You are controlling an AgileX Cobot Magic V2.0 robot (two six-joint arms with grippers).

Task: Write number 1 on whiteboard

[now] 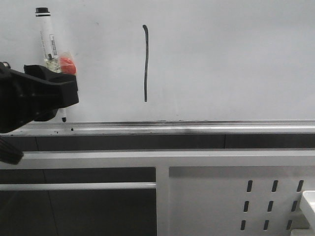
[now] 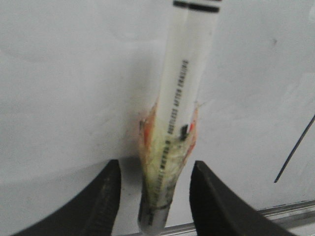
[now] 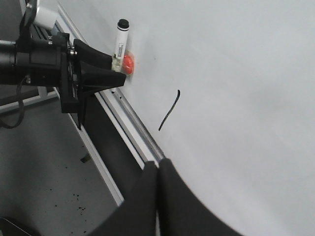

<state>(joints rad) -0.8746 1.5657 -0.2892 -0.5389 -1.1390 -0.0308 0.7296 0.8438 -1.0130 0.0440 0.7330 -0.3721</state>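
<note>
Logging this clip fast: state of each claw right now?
Left claw: open, fingers astride the marker with gaps both sides.
Right claw: shut, holding nothing.

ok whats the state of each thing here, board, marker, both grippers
whiteboard: upright, one dark stroke on it
number 1: drawn, thin and slightly wavy
marker: upright at the board, tip down near the rail
left gripper: open, fingers either side of the marker
right gripper: shut, empty

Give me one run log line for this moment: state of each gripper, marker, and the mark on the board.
left gripper: open around marker | right gripper: shut, empty | number 1: drawn on whiteboard | marker: left of stroke
</note>
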